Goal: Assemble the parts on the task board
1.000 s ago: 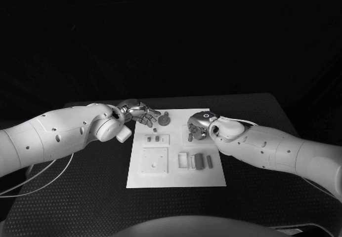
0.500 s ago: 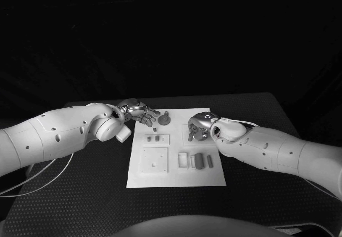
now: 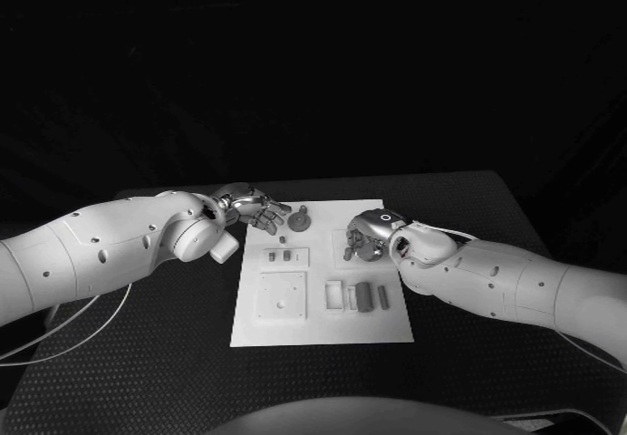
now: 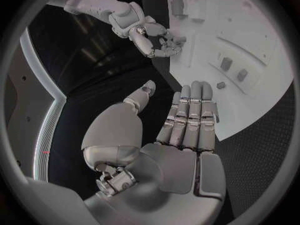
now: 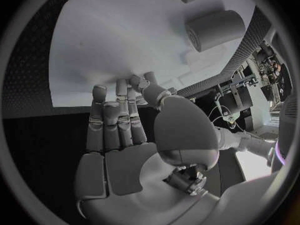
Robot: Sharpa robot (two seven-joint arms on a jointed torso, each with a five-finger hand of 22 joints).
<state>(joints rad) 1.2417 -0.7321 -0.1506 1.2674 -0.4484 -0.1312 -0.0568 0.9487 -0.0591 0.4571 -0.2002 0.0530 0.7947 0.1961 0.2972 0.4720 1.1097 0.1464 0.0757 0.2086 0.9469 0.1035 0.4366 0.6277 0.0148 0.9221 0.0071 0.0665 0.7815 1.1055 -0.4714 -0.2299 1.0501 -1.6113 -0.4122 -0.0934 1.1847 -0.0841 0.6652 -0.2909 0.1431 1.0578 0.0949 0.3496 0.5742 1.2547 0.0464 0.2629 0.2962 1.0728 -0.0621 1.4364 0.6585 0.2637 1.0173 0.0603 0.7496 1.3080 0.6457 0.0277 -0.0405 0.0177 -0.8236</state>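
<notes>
The white task board [image 3: 323, 317] lies mid-table. On its far part lies a round grey part [image 3: 301, 220], with small dark parts [image 3: 272, 256] nearer and two dark cylinders on their sides at the near right. My left hand [image 3: 257, 210] hovers at the board's far left corner, fingers [image 4: 190, 115] straight, thumb apart, nothing in it. My right hand [image 3: 370, 234] is over the board's far right side. Its fingertips [image 5: 119, 90] reach the board [image 5: 125, 45] with the thumb close beside them, and I see nothing held. The two cylinders lie nearer to me.
A raised white square block [image 3: 283, 294] and white slotted holders [image 3: 336, 294] sit on the near half of the board. Black table [image 3: 157, 362] surrounds the board on all sides. A white cable [image 3: 79, 331] trails under the left arm.
My right hand has shifted slightly to the right and nearer along the board's right side. The left hand has stayed almost still.
</notes>
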